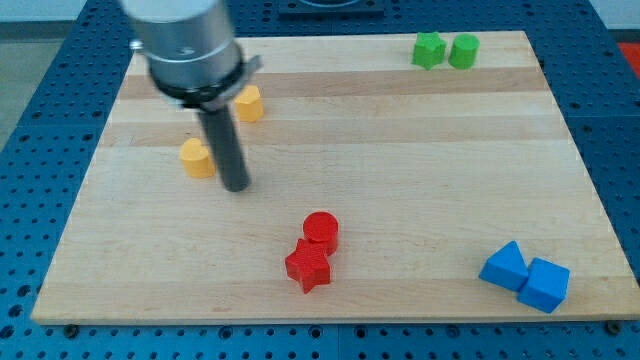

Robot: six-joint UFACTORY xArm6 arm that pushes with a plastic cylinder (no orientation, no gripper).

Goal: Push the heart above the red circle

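We count two yellow blocks by the wooden board's [400, 150] top-left corner: our bare rod's tip [236, 187] stands just right of the yellow heart block [198, 158], another yellow block [248, 103] above. Near the bottom edge sit the red circle block [321, 230] and red star block [309, 267], touching. Two green blocks, two blue.

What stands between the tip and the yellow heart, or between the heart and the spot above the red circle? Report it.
Nothing visible. My tip sits just to the view's right of the yellow heart, close beside it. The board from there to above the red circle holds no block.

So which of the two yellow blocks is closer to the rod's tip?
The lower yellow block, just left of my tip. The other yellow block sits higher up the board, beside the rod's upper part.
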